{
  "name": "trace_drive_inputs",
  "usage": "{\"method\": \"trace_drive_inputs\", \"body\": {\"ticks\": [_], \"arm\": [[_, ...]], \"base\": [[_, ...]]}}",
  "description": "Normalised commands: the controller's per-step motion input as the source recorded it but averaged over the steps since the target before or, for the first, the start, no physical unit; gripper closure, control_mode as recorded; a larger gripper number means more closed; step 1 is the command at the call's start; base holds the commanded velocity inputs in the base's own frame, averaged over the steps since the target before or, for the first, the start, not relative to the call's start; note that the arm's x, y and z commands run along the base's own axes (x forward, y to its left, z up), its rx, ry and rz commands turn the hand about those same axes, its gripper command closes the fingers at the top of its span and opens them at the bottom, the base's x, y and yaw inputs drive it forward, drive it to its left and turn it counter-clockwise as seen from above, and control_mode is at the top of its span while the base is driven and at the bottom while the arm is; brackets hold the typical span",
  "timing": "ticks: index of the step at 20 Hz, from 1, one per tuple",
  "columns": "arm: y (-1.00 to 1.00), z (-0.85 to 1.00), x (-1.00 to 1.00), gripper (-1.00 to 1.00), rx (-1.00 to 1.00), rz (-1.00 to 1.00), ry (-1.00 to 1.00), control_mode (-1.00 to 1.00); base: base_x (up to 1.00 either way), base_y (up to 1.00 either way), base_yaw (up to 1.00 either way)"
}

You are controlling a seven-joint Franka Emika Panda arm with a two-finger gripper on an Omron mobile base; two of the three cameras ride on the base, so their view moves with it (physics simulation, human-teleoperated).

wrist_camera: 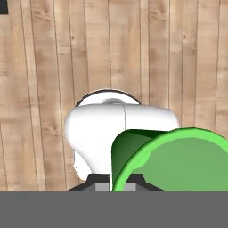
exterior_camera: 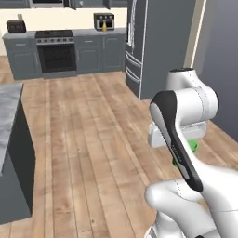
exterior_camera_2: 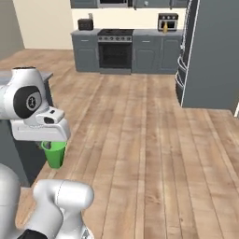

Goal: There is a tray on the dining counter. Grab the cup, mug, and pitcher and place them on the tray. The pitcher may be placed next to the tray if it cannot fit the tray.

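Note:
The bright green cup point(exterior_camera_2: 55, 154) hangs upright under my hand, above the wooden floor. My gripper point(exterior_camera_2: 49, 144) is shut on its rim. In the hand view the cup point(wrist_camera: 178, 160) fills the lower right, rim towards the camera, with the robot's white base beneath it. From the left base view only a sliver of the cup point(exterior_camera: 192, 148) shows behind the arm's dark-striped link. The dining counter point(exterior_camera: 7, 111), grey-white marble over a dark base, stands at the far left. The tray, the mug and the pitcher are out of view.
Wide wooden floor point(exterior_camera: 93, 139) stretches ahead. At the far wall stand a black stove point(exterior_camera: 56, 51) between grey cabinets, a toaster point(exterior_camera: 16, 26) and a small oven point(exterior_camera: 103, 21) on the worktop. A tall grey fridge point(exterior_camera: 153, 42) rises at the right.

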Motion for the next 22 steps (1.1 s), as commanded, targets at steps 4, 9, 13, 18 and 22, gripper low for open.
{"method": "trace_drive_inputs", "body": {"ticks": [4,9,13,18,22], "arm": [[0.00,0.00,0.00,1.00,0.00,0.00,0.00,1.00],[0.00,0.00,0.00,1.00,0.00,0.00,0.00,1.00],[0.00,0.00,0.00,1.00,0.00,0.00,0.00,1.00],[0.00,0.00,0.00,1.00,0.00,0.00,0.00,1.00],[0.00,0.00,0.00,1.00,0.00,0.00,0.00,1.00]], "base": [[-1.00,1.00,-0.02],[-1.00,1.00,-0.01],[-0.88,1.00,-0.06],[-0.63,1.00,-0.02],[-0.58,1.00,-0.01]]}}
